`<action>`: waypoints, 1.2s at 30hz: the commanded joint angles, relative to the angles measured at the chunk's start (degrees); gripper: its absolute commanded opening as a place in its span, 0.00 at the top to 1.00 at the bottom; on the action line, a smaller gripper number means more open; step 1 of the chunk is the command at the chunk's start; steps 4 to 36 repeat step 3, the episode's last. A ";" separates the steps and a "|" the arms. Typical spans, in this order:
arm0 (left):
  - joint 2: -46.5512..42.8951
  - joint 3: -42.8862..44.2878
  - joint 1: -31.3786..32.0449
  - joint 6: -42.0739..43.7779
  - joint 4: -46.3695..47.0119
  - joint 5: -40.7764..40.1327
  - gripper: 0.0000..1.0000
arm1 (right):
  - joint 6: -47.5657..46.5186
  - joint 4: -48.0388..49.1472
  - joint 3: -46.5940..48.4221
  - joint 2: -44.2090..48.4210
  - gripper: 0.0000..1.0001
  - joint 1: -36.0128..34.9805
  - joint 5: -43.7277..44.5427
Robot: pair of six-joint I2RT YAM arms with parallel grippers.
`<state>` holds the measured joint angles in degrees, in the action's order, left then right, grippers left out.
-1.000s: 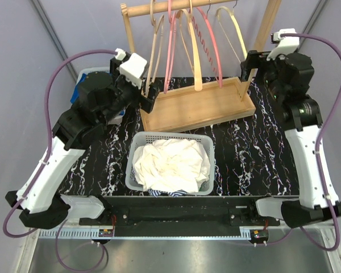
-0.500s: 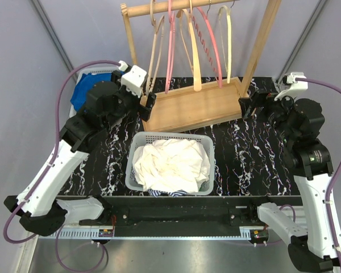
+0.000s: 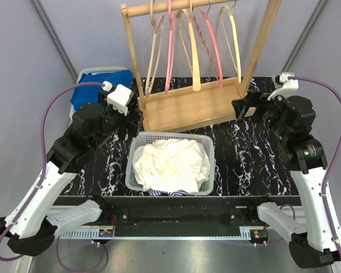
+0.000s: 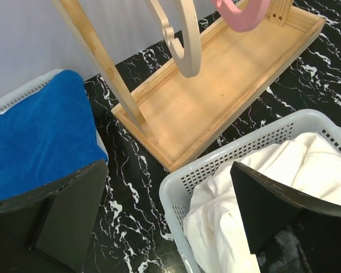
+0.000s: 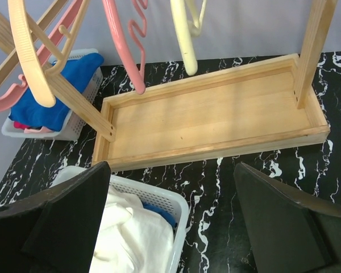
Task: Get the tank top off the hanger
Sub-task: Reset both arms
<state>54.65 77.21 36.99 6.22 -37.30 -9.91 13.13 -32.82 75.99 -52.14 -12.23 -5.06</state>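
The left arm [image 3: 74,151] and right arm [image 3: 307,162] are lower now, back from the rack [image 3: 199,108] — jaws wide, holding nothing. The white tank top [image 3: 170,162] lies in the basket [image 3: 170,135] near the desk's [image 3: 244,159] front edge.

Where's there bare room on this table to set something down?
Widest bare tabletop: right of the white basket, in front of the wooden rack base. A narrower strip runs left of it. Crowded: inside the basket and under the hangers.

table [image 3: 250,153]: black, white-veined marble look, glossy | rack [image 3: 193,108]: pale bare wood, matt | basket [image 3: 137,149]: white perforated plastic | white cloth [image 3: 170,165]: soft, creased | hangers [image 4: 188,45]: smooth plastic
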 commanded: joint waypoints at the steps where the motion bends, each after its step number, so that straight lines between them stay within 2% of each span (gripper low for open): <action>1: -1.04 -1.18 -0.25 -0.42 2.76 1.21 0.01 | -0.20 0.83 0.21 0.20 0.00 -2.18 1.63; 36: -0.78 -0.84 -0.25 -0.07 2.76 0.95 0.01 | -1.69 0.56 0.39 0.37 0.00 -2.88 3.29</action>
